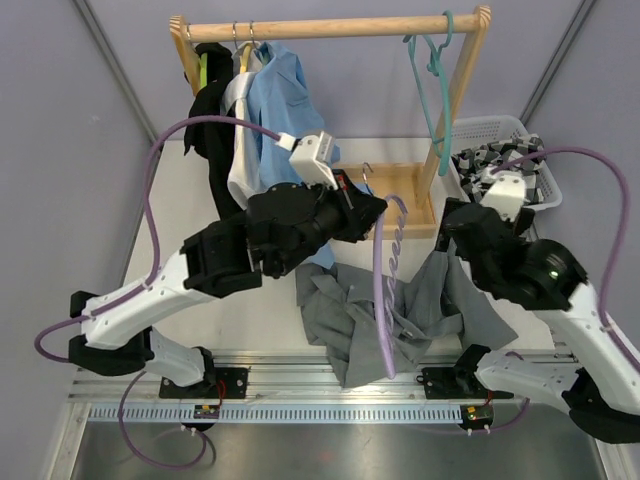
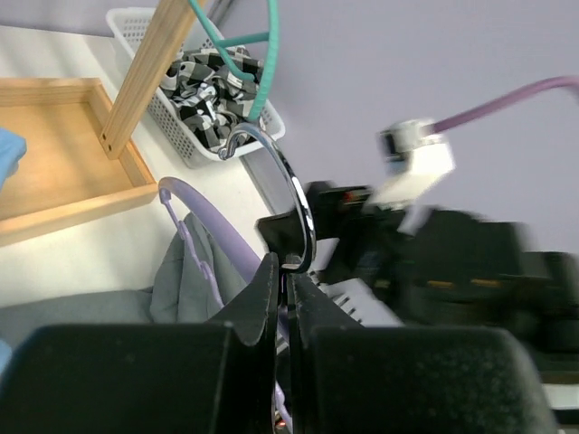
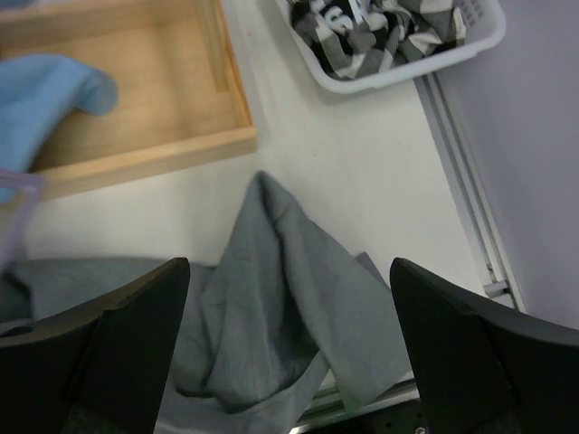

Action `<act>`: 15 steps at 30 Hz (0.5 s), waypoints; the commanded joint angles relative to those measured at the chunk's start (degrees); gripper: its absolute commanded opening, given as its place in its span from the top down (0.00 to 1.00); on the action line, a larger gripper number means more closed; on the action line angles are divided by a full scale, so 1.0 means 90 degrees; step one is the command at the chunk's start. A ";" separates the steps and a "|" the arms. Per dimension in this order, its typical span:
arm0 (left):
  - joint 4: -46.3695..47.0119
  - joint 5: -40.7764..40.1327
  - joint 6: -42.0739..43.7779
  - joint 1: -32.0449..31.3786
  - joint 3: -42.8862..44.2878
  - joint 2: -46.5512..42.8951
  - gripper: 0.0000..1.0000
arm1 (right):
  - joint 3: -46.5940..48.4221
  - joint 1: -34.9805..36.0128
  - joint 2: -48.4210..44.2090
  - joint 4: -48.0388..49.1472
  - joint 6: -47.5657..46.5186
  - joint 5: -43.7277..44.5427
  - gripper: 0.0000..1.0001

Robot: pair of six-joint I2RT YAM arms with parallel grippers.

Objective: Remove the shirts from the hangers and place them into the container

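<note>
My left gripper [image 1: 378, 207] [image 2: 288, 271] is shut on the metal hook [image 2: 291, 208] of the lilac hanger [image 1: 383, 290] [image 2: 213, 231], which hangs down over the grey shirt [image 1: 400, 315] [image 2: 181, 280]. That shirt lies crumpled on the table's near edge. My right gripper [image 1: 452, 232] [image 3: 288, 271] is open high above the grey shirt [image 3: 289, 298], with nothing between its fingers. The white container [image 1: 525, 135] [image 2: 172, 117] [image 3: 398, 70] at the back right holds the black-and-white checked shirt [image 1: 490, 165] [image 3: 380, 23]. Black [image 1: 212, 110], white [image 1: 238, 150] and light blue [image 1: 280, 100] shirts hang on the rail.
An empty teal hanger [image 1: 435, 90] [image 2: 262, 63] hangs at the right end of the wooden rail [image 1: 330, 27]. The rack's wooden base tray [image 1: 400, 205] [image 3: 136, 90] sits between the arms and the container. A metal rail [image 1: 330, 385] runs along the table's near edge.
</note>
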 commanded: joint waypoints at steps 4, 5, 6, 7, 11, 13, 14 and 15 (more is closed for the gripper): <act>-0.0005 0.0550 0.0547 0.0448 0.0751 0.0606 1.00 | 0.1566 -0.0009 -0.0851 0.0071 -0.0726 -0.0997 0.01; -0.0016 0.0492 0.0605 0.0487 0.0771 0.0674 1.00 | 0.1838 -0.0009 -0.0774 -0.0084 -0.0745 -0.1356 0.01; -0.0035 0.0414 0.0732 0.0507 0.0810 0.0868 1.00 | 0.1947 -0.0009 -0.0744 -0.0105 -0.0823 -0.1582 0.00; -0.0084 0.0335 0.0781 0.0516 0.0849 0.0967 1.00 | 0.2074 -0.0009 -0.0705 -0.0134 -0.0843 -0.2029 0.01; -0.0260 0.0120 0.0967 0.0595 0.1132 0.1533 1.00 | 0.2270 0.0001 -0.0636 -0.0096 -0.0911 -0.2746 0.01; -0.0260 0.0023 0.1133 0.0604 0.1337 0.1864 1.00 | 0.2300 -0.0009 -0.0617 -0.0028 -0.0950 -0.3057 0.01; -0.0337 -0.0045 0.1191 0.0604 0.1444 0.1973 1.00 | 0.2280 -0.0009 -0.0568 -0.0008 -0.0960 -0.3214 0.01; -0.0416 -0.0104 0.1298 0.0604 0.1774 0.2128 1.00 | 0.2290 -0.0009 -0.0529 0.0021 -0.0989 -0.3370 0.01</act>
